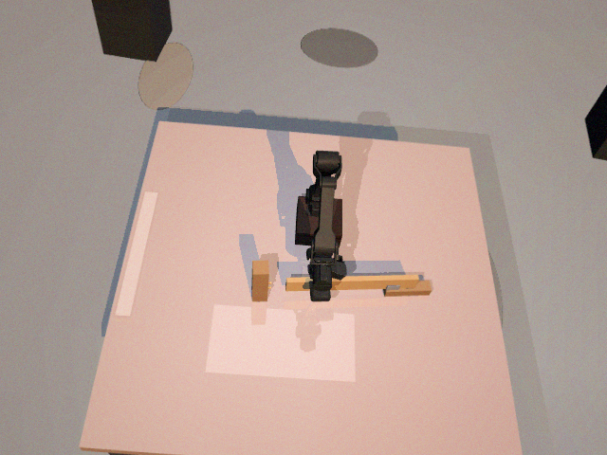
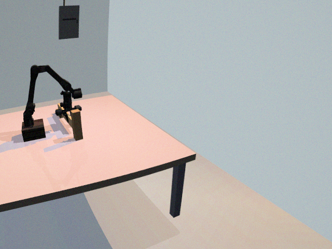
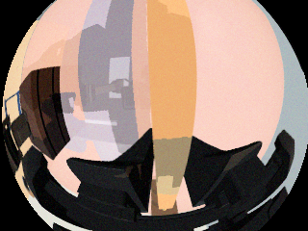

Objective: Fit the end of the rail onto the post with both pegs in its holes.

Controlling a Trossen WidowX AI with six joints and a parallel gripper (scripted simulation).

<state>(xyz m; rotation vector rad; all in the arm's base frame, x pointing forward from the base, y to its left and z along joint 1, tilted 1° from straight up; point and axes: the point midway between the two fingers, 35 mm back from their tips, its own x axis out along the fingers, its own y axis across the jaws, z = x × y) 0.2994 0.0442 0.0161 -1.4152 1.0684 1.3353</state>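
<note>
The long wooden rail (image 1: 362, 282) (image 3: 169, 77) lies left to right on the table, its right end in the bracket (image 1: 395, 286) on the low footboard block (image 1: 416, 288). My gripper (image 1: 321, 285) (image 2: 66, 110) (image 3: 164, 131) is shut on the rail near its left end and holds that end off the table. The short wooden post (image 1: 260, 280) (image 2: 77, 124) stands upright to the left of the rail's end. A small gap shows between the rail's end and the post. A peg tip (image 1: 270, 283) shows in that gap.
The arm's dark base (image 1: 319, 220) (image 2: 33, 129) stands just behind the rail. The pink table (image 1: 195, 401) (image 2: 128, 139) has pale patches of light in front and at the left. Dark blocks (image 1: 132, 27) hang above the floor beyond the table.
</note>
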